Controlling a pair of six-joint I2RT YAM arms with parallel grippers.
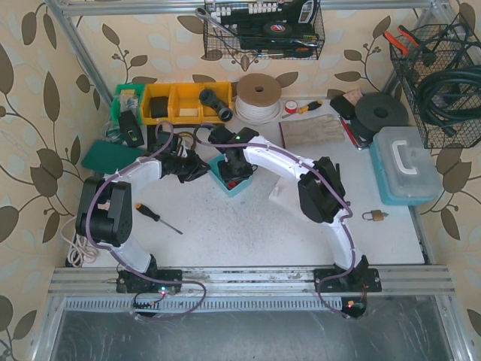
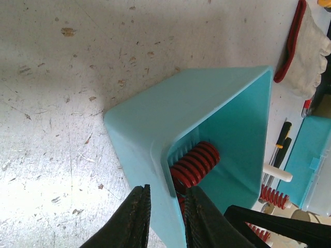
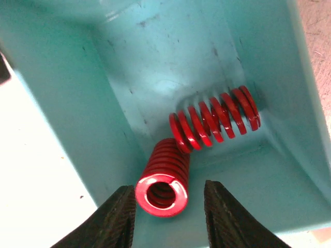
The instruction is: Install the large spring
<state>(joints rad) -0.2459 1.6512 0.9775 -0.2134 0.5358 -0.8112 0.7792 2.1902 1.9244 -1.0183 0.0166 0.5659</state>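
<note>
A teal open box sits mid-table. My left gripper is open astride one wall of the box, one finger outside and one inside. Inside lies a red spring. In the right wrist view the box holds two red springs. A thick, tightly coiled large spring points its open end at the camera. A looser-coiled one lies across the back corner, touching it. My right gripper is open astride the thick spring's near end, with a gap on the right side.
A black-and-orange screwdriver lies left of centre and a padlock at the right. A teal toolbox, yellow bins and a cable spool stand at the back. More small red springs lie beyond the box.
</note>
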